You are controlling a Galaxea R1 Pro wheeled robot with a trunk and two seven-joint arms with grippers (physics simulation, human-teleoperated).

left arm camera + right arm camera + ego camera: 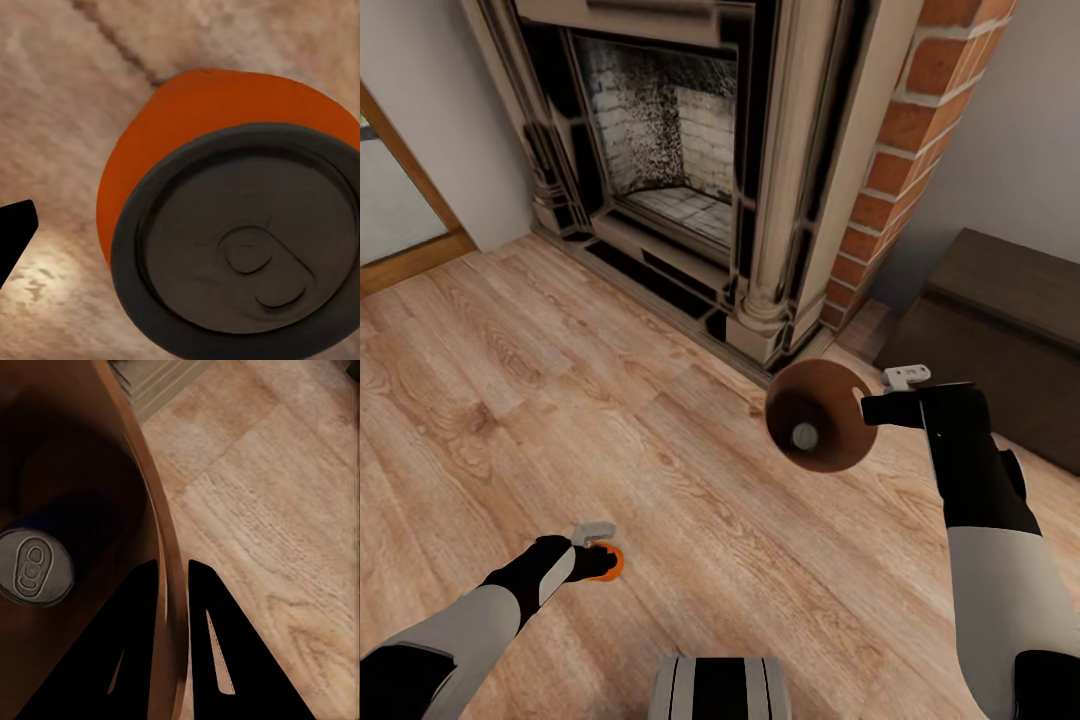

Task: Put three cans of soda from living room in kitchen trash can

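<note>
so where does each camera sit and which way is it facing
Head view: on the robot's head, looking forward and down at the floor and fireplace; both arms show, left gripper at the orange can, right gripper holding the bin.
Left wrist view: looks down onto the orange can.
Right wrist view: looks along its fingers pinching the bin's wall.
Head and right wrist views share the can inside the bin.

Head view: left gripper (598,556) covered most of the orange can (610,562); jaw gap unreadable. Fireplace (670,150) top and dark cabinet (1000,330) ran past the frame. Left wrist view: that can's lid ran off the edge. Right wrist view: bin (82,660) cropped, inner can (34,566) body lost in shadow, colour unclear.
</note>
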